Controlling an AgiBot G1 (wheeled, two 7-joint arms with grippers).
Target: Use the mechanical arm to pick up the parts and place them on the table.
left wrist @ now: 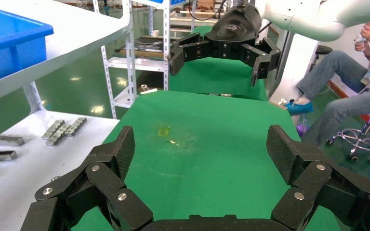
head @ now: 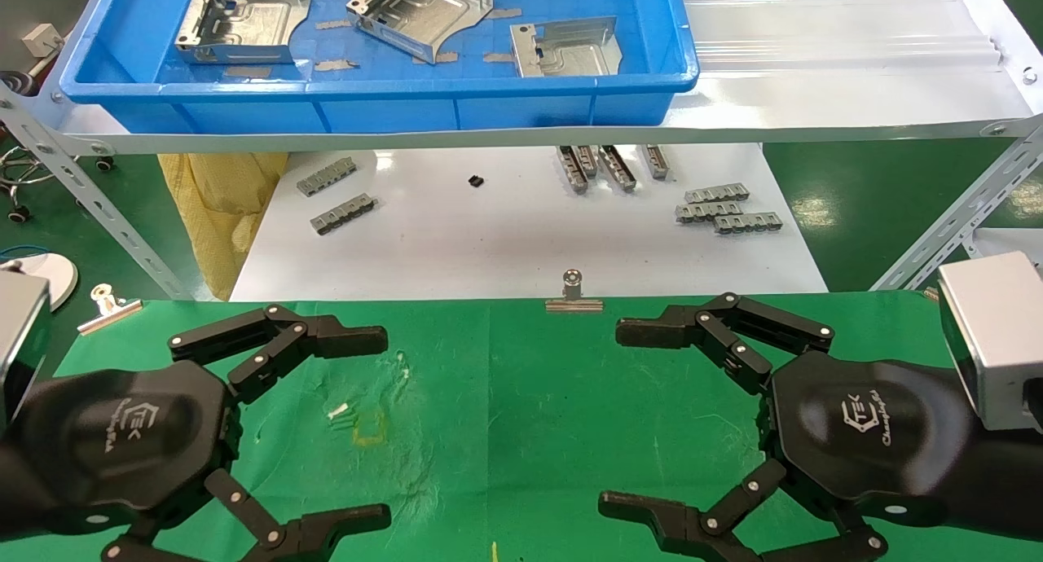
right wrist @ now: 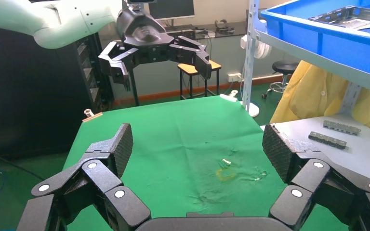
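Observation:
Three silver-grey stamped plates lie in the blue tray point(head: 391, 110) on the upper shelf: one at the left point(head: 241, 18), one in the middle point(head: 420, 12), one at the right point(head: 565, 47). The green cloth table point(head: 505, 399) is in front of me, with a worn yellowish mark point(head: 368, 428). My left gripper point(head: 371, 428) hovers open and empty over the table's left side. My right gripper point(head: 623, 419) hovers open and empty over the right side. The two face each other. Each wrist view shows bare green cloth between the jaws point(left wrist: 197, 159) point(right wrist: 197, 159).
A glossy white board point(head: 521, 228) lies below the shelf, carrying small grey notched bars point(head: 725, 208) point(head: 334, 199). A metal clip point(head: 574, 293) holds the cloth's far edge. A yellow cloth point(head: 220, 195) hangs at the left. A seated person point(left wrist: 351, 91) is beyond the table.

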